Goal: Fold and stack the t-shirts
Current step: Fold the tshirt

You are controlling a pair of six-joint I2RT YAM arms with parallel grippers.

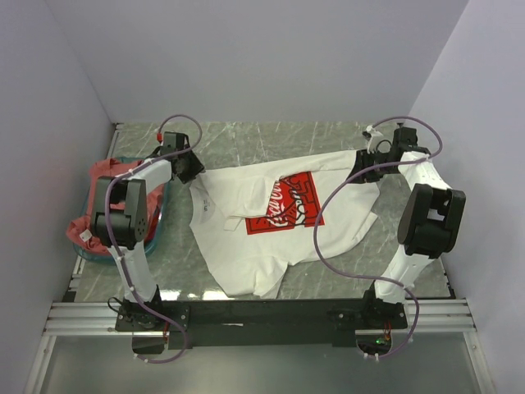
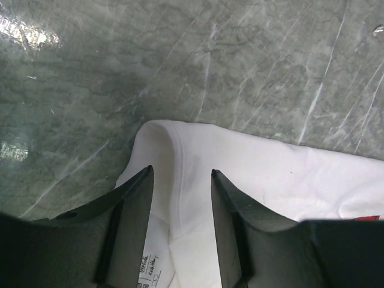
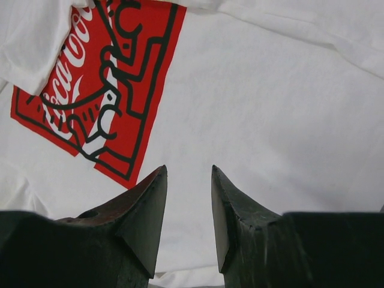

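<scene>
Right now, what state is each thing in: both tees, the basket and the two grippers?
white tee: spread on the table, print up, a flap over the print's corner, not folded.
red tee: bunched in the basket, not folded.
basket: at the table's left, holding the red tee.
left gripper: open, at the white tee's edge.
right gripper: open, over the white tee.

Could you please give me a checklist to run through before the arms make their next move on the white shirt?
1. Left gripper open at the collar edge of the white t-shirt: ok.
2. Right gripper open over the cloth: ok.
3. Shirt lying flat: not ok, a flap covers part of the print.
4. Either gripper touching cloth: cannot tell.
5. Salmon-red t-shirt clear of the work, in the basket: ok.
</scene>
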